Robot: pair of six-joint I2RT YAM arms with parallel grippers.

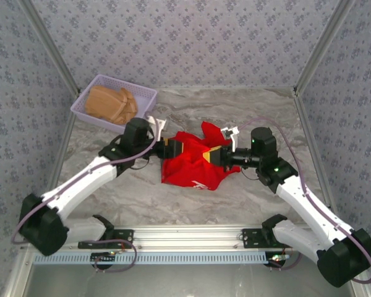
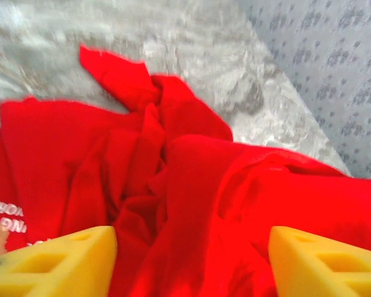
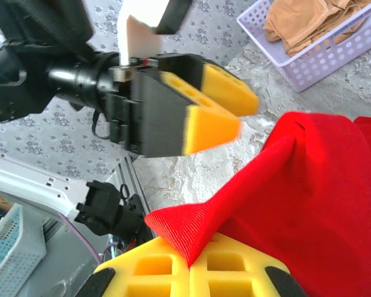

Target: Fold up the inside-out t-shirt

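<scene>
Right now my right jaws are clenched on the inside-out t-shirt (image 3: 309,204). In the right wrist view a ribbed corner of its red cloth pokes out between my yellow pads (image 3: 173,272), and the fabric rises from there in a taut ridge. I judge that I hold this edge so the heap cannot slide while the other side is worked.

My left jaws stand released. In the left wrist view their yellow fingers (image 2: 62,260) sit wide apart with nothing pinched, aimed straight at the folds just ahead. From across, they hang just beside the cloth, not touching it. That looks like a pose for taking a fresh edge, probably to stretch the shirt flat between my two arms.

The shirt (image 1: 195,164) lies crumpled in the middle of the marbled bench (image 1: 142,198), between my two wrists. A strip of white lettering (image 1: 200,184) shows at its near edge. It is bunched and not yet spread, so no fold is made.

Far off at the back left, a lavender basket (image 1: 133,85) holds a tan folded garment (image 1: 111,104), well apart from my work.
</scene>
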